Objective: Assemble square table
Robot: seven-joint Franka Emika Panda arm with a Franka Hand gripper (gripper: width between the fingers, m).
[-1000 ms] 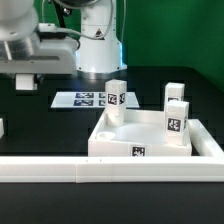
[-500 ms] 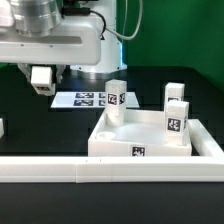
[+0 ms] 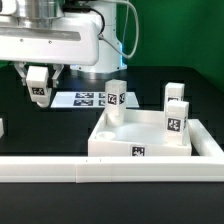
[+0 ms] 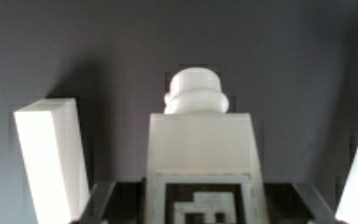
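Note:
My gripper (image 3: pixel 40 78) hangs above the table at the exterior view's left, shut on a short white tagged leg (image 3: pixel 39 87). In the wrist view the leg (image 4: pixel 197 130) sits between my dark fingers (image 4: pixel 115 200), with its tag near the jaws and its rounded end pointing away. The white square tabletop (image 3: pixel 110 142) lies at the middle right with a tag on its near side. One leg (image 3: pixel 116 95) stands at its far left corner. Two more legs (image 3: pixel 176 117) stand at its right side.
The marker board (image 3: pixel 80 99) lies flat behind the tabletop. The long white L-shaped wall (image 3: pixel 80 171) runs along the front and up the right side. Another white part (image 3: pixel 2 127) sits at the left edge; a white block (image 4: pixel 48 160) shows beside the held leg.
The arm has swung in from the left and turned. The held leg is still under the hand, now a little tilted. The tabletop and standing legs have not moved.

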